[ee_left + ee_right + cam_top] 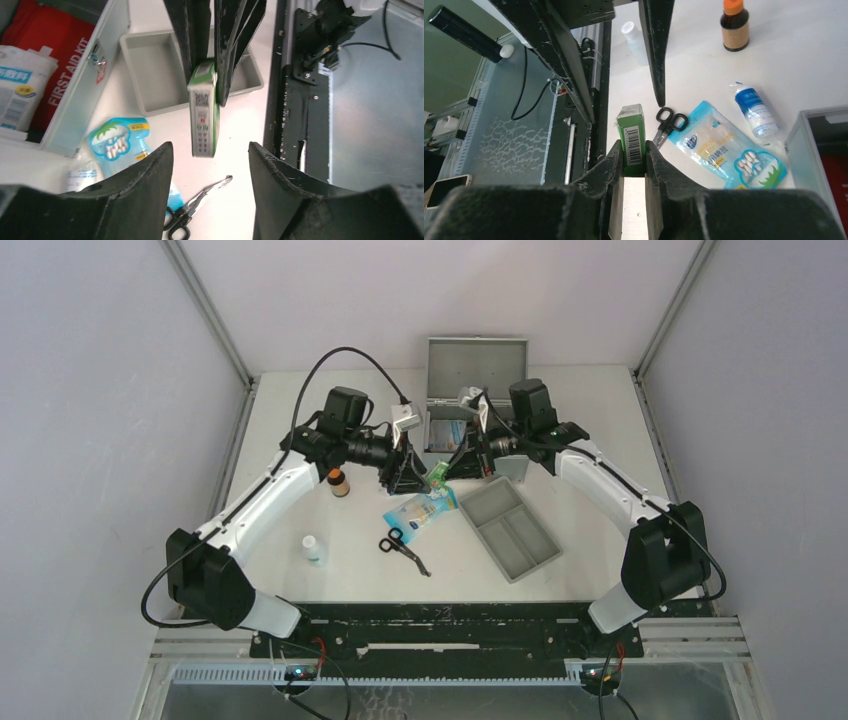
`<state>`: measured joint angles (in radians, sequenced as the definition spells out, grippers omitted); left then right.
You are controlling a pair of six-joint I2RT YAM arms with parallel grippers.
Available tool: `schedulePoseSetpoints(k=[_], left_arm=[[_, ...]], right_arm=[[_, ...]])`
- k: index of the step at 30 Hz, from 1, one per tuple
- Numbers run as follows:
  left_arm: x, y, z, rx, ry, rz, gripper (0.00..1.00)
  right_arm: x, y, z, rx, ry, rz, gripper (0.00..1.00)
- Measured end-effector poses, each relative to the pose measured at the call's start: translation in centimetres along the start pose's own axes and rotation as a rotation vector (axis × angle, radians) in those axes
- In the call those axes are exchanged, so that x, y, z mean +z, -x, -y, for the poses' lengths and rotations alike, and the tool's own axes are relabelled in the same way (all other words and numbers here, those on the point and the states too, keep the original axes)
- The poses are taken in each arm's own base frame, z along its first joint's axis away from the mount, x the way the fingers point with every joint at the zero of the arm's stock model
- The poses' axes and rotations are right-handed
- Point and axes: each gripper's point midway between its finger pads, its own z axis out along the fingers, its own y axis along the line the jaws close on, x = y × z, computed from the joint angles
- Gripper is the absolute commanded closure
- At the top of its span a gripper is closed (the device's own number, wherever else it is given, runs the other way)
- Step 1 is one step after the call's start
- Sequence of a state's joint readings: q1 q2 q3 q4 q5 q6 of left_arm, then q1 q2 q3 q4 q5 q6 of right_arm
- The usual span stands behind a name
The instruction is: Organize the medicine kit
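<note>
Overhead view looks down; both close wrist views share the green box (203,112).

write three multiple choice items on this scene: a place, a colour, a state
1. The scissors lie: A in the tray; B on the table beside the swab pouch; C in the medicine kit.
2. The brown bottle has a cap that is: A white; B green; C orange.
3. The green box is: A lying flat; B clamped in the right gripper; C crushed open.
Answers: B, they rest on bare tabletop; C, the right wrist view shows orange; B, its jaws pinch the box.
</note>
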<state>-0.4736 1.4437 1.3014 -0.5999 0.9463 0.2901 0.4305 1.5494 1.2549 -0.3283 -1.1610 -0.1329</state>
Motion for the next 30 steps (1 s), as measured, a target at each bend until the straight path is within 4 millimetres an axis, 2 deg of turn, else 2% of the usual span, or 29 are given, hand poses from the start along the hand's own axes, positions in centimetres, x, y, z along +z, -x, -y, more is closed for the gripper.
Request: schedulePoseSetpoints(k=[5, 10, 16, 22, 30], left_arm=[[-0.7, -0.1, -1.3, 0.006, 0.09, -0.014, 0.26], [-3.3, 0.5, -3.1, 0.029, 0.259, -0.008, 0.19], [-6.4, 1.2, -4.8, 0.065, 0.444, -0.001, 0.17], [-8.0, 1.1, -5.7, 0.099, 0.555, -0.015, 0.17], [-8.6, -0.5, -5.8, 0.1, 0.602, -0.041, 0.16]], right_arm=[[-1.5, 0.3, 1.5, 0.032, -0.058, 0.022, 0.94], [-3.5, 1.1, 4.5, 0.093, -0.184, 0.069, 0.94], [-6.5, 1.2, 11.0, 0.26, -0.409, 0.161, 0.93], [-9.0, -0.8, 17.9, 0.436, -0.638, 0.236, 0.93], [-9.8, -3.1, 22.4, 0.58, -0.817, 0.271, 0.92]])
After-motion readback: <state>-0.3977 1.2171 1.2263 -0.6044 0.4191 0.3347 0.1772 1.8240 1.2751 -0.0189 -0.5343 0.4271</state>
